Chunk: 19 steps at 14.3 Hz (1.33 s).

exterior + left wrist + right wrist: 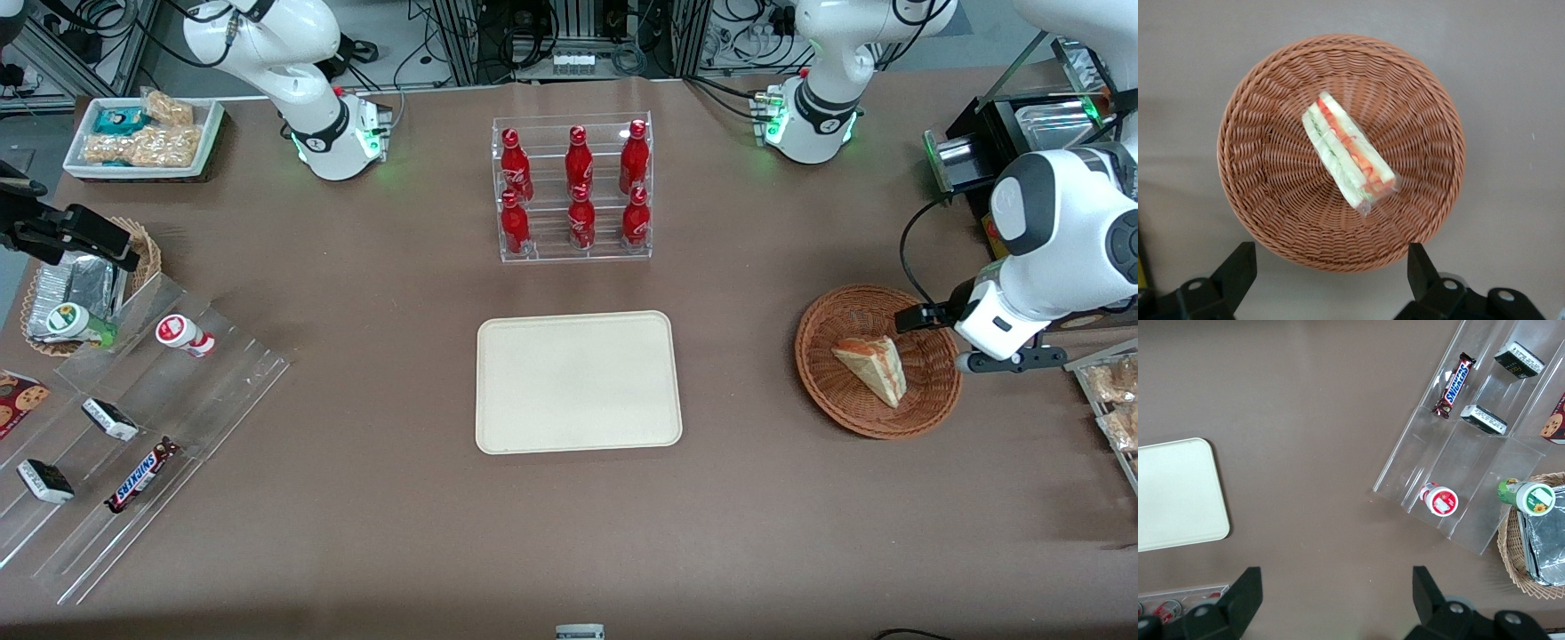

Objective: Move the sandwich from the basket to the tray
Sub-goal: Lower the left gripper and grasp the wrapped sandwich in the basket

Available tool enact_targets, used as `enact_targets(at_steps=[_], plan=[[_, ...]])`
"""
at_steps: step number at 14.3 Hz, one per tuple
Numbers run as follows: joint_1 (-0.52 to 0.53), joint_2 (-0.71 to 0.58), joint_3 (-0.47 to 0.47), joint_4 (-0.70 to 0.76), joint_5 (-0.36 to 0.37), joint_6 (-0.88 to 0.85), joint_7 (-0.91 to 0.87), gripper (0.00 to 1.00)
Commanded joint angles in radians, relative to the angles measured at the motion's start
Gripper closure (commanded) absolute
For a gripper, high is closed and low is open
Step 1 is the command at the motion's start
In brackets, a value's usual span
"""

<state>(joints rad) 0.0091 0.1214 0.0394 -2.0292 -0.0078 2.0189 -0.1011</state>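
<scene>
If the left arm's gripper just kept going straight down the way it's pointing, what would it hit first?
Probably the basket: the open gripper hangs above its rim, pointing down, not over the sandwich in the middle. Depth is hard to judge, so it might touch the table just outside the rim instead.

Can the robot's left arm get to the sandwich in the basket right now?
Probably yes. The gripper hovers open above the basket edge, and the sandwich lies uncovered in the middle, with nothing on top of it.
</scene>
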Motion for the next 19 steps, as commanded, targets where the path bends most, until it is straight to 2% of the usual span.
enact_targets(at_steps=[1, 4, 7, 13, 14, 15, 16, 17, 19], plan=[[-0.006, -0.039, 0.002, -0.081, 0.014, 0.084, -0.193, 0.0], [-0.012, -0.054, -0.001, -0.19, 0.014, 0.24, -0.44, 0.0], [-0.02, -0.007, -0.003, -0.203, 0.012, 0.339, -0.658, 0.0], [-0.029, 0.099, -0.006, -0.198, -0.004, 0.426, -0.729, 0.01], [-0.029, 0.11, -0.006, -0.195, -0.008, 0.428, -0.73, 0.09], [-0.031, 0.119, -0.007, -0.195, -0.014, 0.429, -0.732, 0.32], [-0.034, 0.122, -0.012, -0.195, -0.03, 0.432, -0.73, 0.69], [-0.034, 0.121, -0.012, -0.194, -0.032, 0.426, -0.718, 0.89], [-0.035, 0.113, -0.012, -0.18, -0.031, 0.414, -0.712, 0.95]])
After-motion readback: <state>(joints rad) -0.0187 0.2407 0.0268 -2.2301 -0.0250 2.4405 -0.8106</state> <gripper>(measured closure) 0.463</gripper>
